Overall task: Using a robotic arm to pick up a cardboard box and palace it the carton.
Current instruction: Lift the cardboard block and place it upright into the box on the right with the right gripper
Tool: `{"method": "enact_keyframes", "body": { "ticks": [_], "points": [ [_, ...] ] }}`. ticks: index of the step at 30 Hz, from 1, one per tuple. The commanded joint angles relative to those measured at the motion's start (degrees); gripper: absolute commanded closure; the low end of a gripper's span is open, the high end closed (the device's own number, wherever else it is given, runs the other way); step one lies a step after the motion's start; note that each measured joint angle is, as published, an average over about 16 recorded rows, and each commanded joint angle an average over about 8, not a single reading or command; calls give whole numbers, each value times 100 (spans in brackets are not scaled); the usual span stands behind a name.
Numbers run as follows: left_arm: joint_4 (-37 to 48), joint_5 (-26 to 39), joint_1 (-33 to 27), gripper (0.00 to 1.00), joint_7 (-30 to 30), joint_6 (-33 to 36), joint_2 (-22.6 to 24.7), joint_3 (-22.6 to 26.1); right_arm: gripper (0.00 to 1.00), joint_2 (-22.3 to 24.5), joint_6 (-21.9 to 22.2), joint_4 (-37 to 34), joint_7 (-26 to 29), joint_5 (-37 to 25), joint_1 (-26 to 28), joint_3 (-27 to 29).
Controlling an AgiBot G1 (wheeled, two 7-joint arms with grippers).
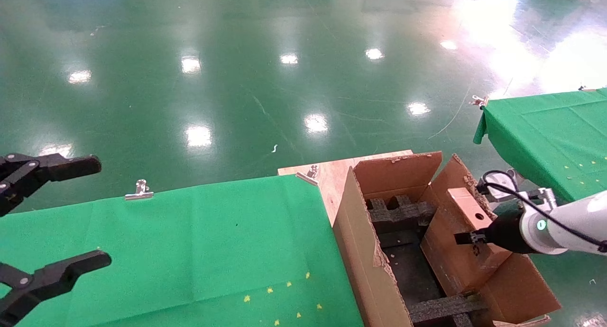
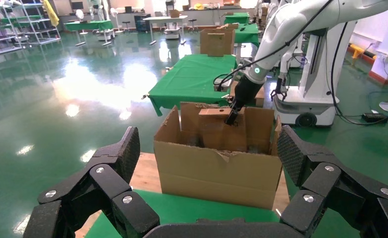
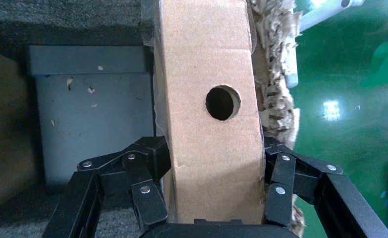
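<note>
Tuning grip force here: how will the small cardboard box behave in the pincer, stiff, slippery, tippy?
The cardboard box probably stays stiff: its walls look straight where the right pincer clamps it. It seems light, held at one end only. It stands tilted in the carton, so it may topple on release.

left gripper (image 2: 206, 168) spread wide, right gripper (image 2: 230, 118) holding cardboard box (image 2: 214, 112) over carton (image 2: 216, 171)

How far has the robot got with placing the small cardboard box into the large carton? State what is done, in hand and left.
Done: the cardboard box is picked up, clamped in the right claw. In hand: it is held tilted inside the carton, against its right flap, above the black foam inserts. Left: lower it and release. The left claw hangs open over the green table.
</note>
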Motion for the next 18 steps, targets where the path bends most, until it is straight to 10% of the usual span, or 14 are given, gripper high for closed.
{"method": "enact_keyframes", "body": {
  "ticks": [1, 18],
  "points": [
    [0, 0, 0, 0, 0, 0, 0, 0, 100, -45, 61, -2, 142, -108, -73, -27],
    [0, 0, 0, 0, 0, 0, 0, 0, 100, -506, 477, -46, 1784, -1884, -788, -154]
  ]
}}
